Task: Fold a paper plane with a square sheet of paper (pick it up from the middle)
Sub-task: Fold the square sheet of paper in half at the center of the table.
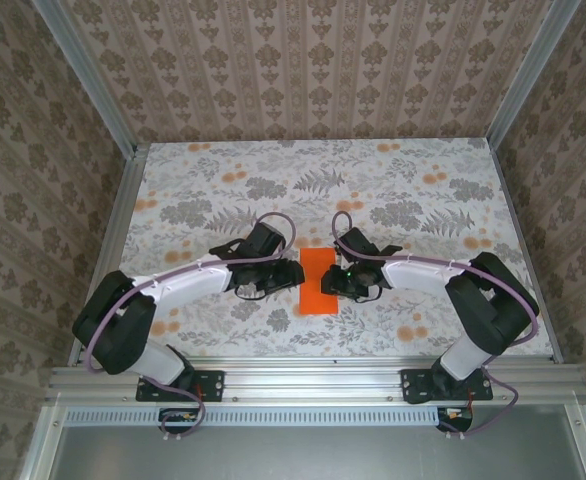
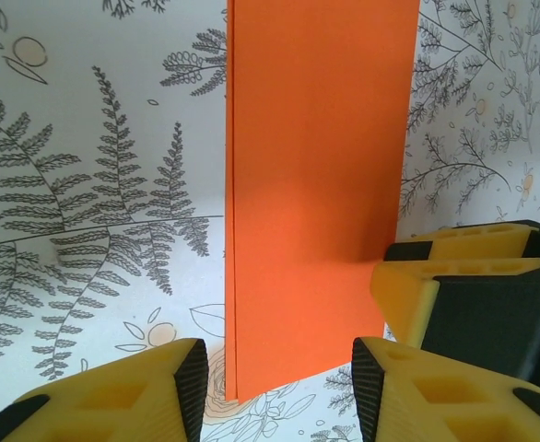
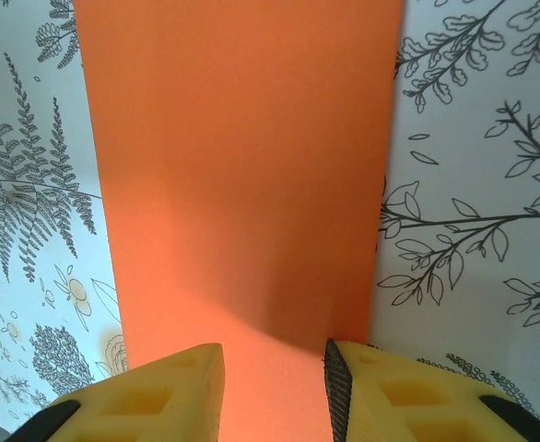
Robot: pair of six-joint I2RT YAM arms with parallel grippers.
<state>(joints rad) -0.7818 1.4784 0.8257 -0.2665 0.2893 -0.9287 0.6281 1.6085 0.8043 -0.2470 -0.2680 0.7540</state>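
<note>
Lying flat on the fern-and-flower patterned table (image 1: 273, 180), the square sheet of paper (image 1: 316, 283) shows as a bright orange upright rectangle, a little toward 6 o'clock from the table's middle. In the left wrist view its long edge at 9 o'clock looks doubled, as if one layer lies on another.

The left gripper (image 1: 281, 279) sits just beside the paper at its 9 o'clock, and the right gripper (image 1: 339, 281) just beside it at 3 o'clock, so the sheet lies between the two.

In the left wrist view the left gripper's (image 2: 279, 364) jaws stand spread, with the paper's (image 2: 316, 184) near end in the gap; the right gripper's yellow and black fingers (image 2: 454, 285) meet the sheet's edge at 3 o'clock.

In the right wrist view the right gripper's (image 3: 275, 361) jaws stand somewhat apart above the paper (image 3: 242, 166), pinching nothing. Whether any fingertip presses on the sheet I cannot tell.
</note>
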